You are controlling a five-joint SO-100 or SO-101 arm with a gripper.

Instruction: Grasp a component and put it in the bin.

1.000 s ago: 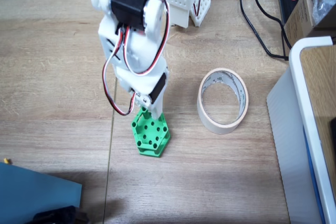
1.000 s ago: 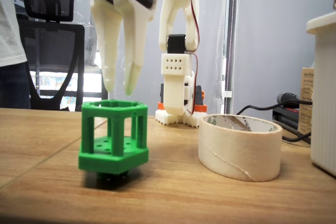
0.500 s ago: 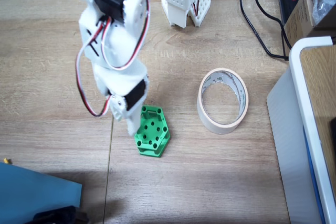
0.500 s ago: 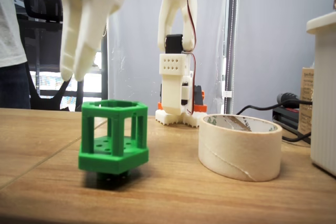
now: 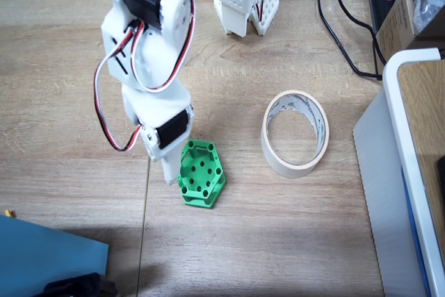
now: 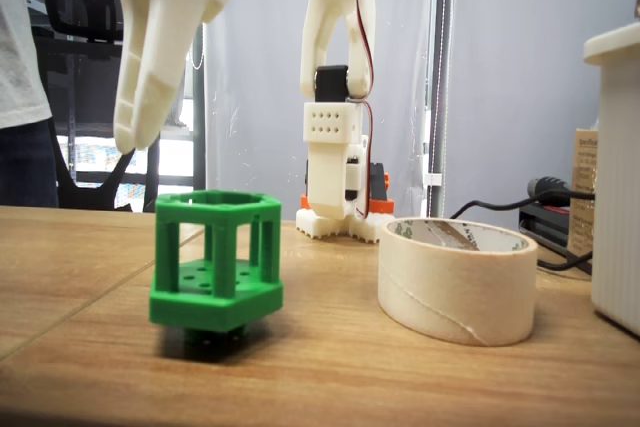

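The component (image 5: pixel 201 183) is a bright green hexagonal part with round holes in its face, standing upright on the wooden table; the low fixed view shows its posts and raised rim (image 6: pixel 215 267). My white gripper (image 5: pixel 169 173) points down just left of it, not touching. In the low view the gripper (image 6: pixel 128 139) hangs above and to the left of the part, fingers pressed together and holding nothing. The bin (image 5: pixel 297 169), a beige tape ring, lies flat to the right of the part, and its hollow holds nothing (image 6: pixel 455 292).
The arm's base (image 5: pixel 243 5) stands at the table's far edge. A large white-edged box (image 5: pixel 400 165) fills the right side, with black cables (image 5: pixel 341 33) behind it. A blue object (image 5: pixel 49 255) lies at the near left corner. A person's sleeve (image 6: pixel 15 47) shows at the left.
The gripper swung from directly over the component to its left side and its fingers closed together. Over the last half second it dropped only slightly. The component and the tape ring stayed put.
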